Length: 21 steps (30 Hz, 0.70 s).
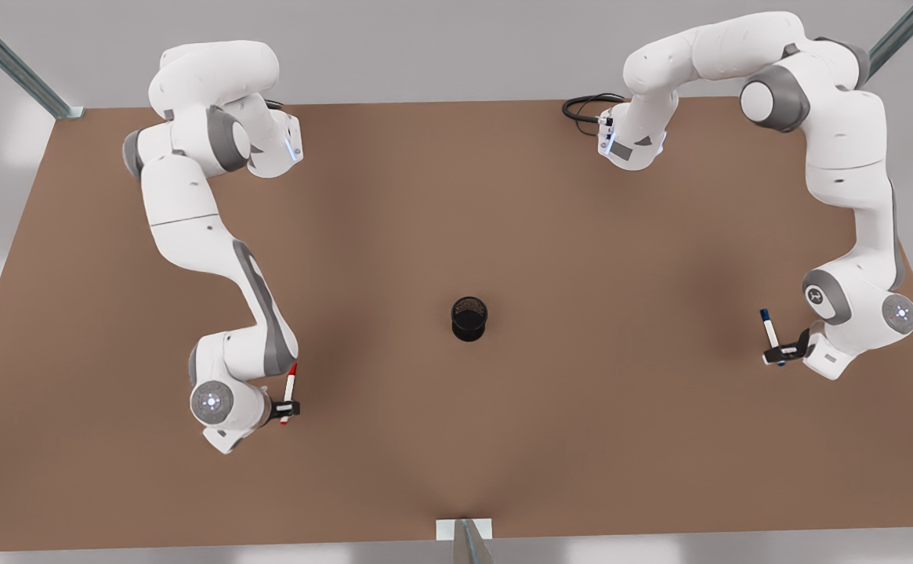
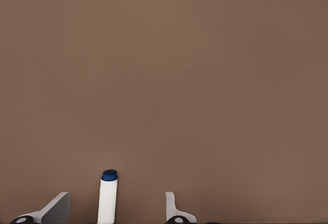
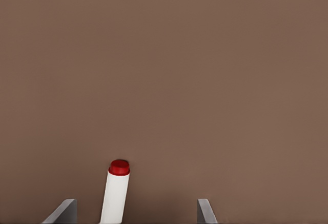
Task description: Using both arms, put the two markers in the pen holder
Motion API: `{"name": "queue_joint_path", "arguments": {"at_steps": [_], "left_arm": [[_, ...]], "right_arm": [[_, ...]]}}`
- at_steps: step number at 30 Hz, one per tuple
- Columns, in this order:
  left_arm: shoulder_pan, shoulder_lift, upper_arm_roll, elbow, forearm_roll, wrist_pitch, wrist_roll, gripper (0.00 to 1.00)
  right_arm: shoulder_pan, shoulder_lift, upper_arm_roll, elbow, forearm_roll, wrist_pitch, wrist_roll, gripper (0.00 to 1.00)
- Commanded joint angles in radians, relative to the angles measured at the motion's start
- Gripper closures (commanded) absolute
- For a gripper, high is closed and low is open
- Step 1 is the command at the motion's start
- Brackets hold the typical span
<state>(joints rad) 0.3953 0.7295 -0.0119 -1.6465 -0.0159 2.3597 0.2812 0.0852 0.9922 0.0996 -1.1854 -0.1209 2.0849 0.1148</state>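
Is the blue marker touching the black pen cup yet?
Apart. In the front view the blue marker sits at the left gripper, with bare table between it and the pen cup.

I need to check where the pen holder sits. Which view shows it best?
The front view: the pen holder stands mid-table between the two arms, its open top visible. Both wrist views show bare table and a marker instead.

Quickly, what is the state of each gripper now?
Left gripper: open around the blue marker.
Right gripper: open around the red marker.
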Motion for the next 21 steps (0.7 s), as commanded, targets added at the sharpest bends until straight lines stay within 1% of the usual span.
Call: {"name": "queue_joint_path", "arguments": {"at_steps": [1, 2, 4, 5, 8, 9, 11, 12, 13, 17, 20, 21], "left_arm": [[0.001, 0.004, 0.004, 0.0, 0.004, 0.013, 0.302, 0.13], [0.001, 0.007, 0.004, 0.0, 0.004, 0.013, 0.311, 0.23], [0.001, 0.007, 0.006, 0.002, 0.004, 0.013, 0.331, 0.3], [0.001, 0.008, 0.006, 0.002, 0.004, 0.013, 0.337, 0.33], [0.001, 0.007, 0.009, 0.004, 0.004, 0.013, 0.346, 0.36], [-0.001, 0.007, 0.012, 0.005, 0.004, 0.013, 0.362, 0.4], [-0.001, 0.008, 0.012, 0.005, 0.004, 0.013, 0.366, 0.42], [-0.001, 0.01, 0.012, 0.005, 0.004, 0.013, 0.366, 0.46], [-0.001, 0.01, 0.012, 0.005, 0.004, 0.013, 0.366, 0.5], [0.01, 0.018, 0.013, 0.007, 0.004, 0.013, 0.368, 0.53], [0.017, 0.034, 0.013, 0.01, 0.004, 0.021, 0.366, 0.53], [0.017, 0.038, 0.013, 0.01, 0.004, 0.021, 0.366, 0.53]], "right_arm": [[0.005, -0.001, 0.0, -0.034, 0.0, 0.089, 0.203, 0.12], [-0.001, -0.001, 0.0, -0.039, 0.0, 0.096, 0.203, 0.14], [-0.001, -0.001, 0.002, -0.04, 0.001, 0.096, 0.21, 0.24], [0.004, -0.001, 0.003, -0.04, 0.001, 0.093, 0.232, 0.29], [0.004, -0.004, 0.006, -0.039, 0.001, 0.089, 0.233, 0.4], [0.004, -0.006, 0.006, -0.037, 0.001, 0.087, 0.233, 0.46], [0.002, -0.006, 0.008, -0.034, 0.001, 0.086, 0.236, 0.58], [0.002, -0.006, 0.008, -0.034, 0.001, 0.086, 0.236, 0.6], [0.002, -0.006, 0.008, -0.036, 0.001, 0.086, 0.236, 0.61], [0.001, -0.004, 0.008, -0.039, 0.003, 0.086, 0.238, 0.61], [0.013, -0.004, 0.009, -0.046, 0.003, 0.084, 0.283, 0.61], [0.013, -0.004, 0.009, -0.046, 0.004, 0.084, 0.283, 0.65]]}}
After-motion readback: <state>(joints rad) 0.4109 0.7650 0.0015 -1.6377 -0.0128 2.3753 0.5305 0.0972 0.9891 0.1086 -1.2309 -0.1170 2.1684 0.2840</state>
